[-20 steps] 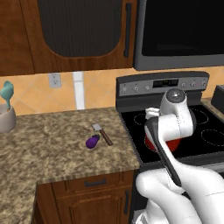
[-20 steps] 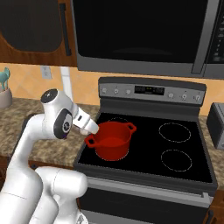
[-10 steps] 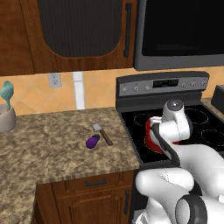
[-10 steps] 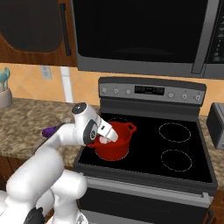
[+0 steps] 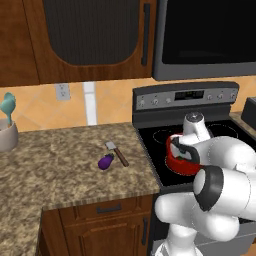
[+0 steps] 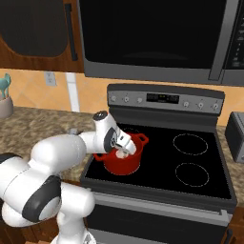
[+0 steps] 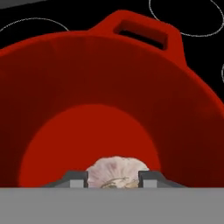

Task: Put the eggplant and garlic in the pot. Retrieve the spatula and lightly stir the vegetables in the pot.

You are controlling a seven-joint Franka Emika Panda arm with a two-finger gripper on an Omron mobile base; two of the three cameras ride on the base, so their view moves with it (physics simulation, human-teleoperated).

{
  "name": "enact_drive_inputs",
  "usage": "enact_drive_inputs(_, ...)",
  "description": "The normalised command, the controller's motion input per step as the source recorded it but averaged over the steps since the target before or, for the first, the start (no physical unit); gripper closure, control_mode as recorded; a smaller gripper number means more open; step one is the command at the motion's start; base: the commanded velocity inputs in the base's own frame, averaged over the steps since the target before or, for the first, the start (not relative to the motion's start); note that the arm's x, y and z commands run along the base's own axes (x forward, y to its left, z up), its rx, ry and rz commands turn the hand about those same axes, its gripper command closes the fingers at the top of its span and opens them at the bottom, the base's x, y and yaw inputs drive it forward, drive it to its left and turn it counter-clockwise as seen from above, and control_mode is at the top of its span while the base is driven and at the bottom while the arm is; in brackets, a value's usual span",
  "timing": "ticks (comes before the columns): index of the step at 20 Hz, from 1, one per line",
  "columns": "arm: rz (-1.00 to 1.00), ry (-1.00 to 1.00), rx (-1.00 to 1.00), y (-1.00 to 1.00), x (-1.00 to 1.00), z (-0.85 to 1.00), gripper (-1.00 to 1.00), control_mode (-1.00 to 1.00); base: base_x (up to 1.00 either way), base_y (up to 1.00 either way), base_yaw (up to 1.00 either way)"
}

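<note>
— Holding the garlic (image 7: 117, 171) between both fingertips, hand (image 6: 125, 151) closed on it and poised over the open mouth of the pot (image 6: 123, 161). Not let go yet.

— Anything inside the pot?

— Bare red bottom, as far as visible in the hand view. So 0 of 2 vegetables in.

— And the eggplant (image 5: 105, 162)?

— Lying on the tabletop (image 5: 60, 165), left of the stove (image 6: 190, 164), just beside the spatula (image 5: 116, 153). Both well apart from the pot.

— Left to do?

— Probably most of it: release the garlic, fetch the eggplant, drop it in, then pick up the spatula and stir.
</note>
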Motion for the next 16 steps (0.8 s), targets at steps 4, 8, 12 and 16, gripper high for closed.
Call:
enact_drive_inputs(4, 0.0, 0.06, 0.02, 0.0, 0.07, -0.01, -1.0, -1.0, 0.0, 0.0, 0.0)
enact_drive_inputs(8, 0.0, -0.07, 0.05, 0.03, -0.55, 0.47, -1.0, -1.0, 0.0, 0.0, 0.0)
enact_drive_inputs(12, 0.0, -0.15, 0.01, 0.53, -0.87, 0.7, -1.0, -1.0, 0.0, 0.0, 0.0)
enact_drive_inputs(16, 0.04, -0.06, 0.0, 0.97, -0.6, 0.69, -1.0, -1.0, 0.0, 0.0, 0.0)
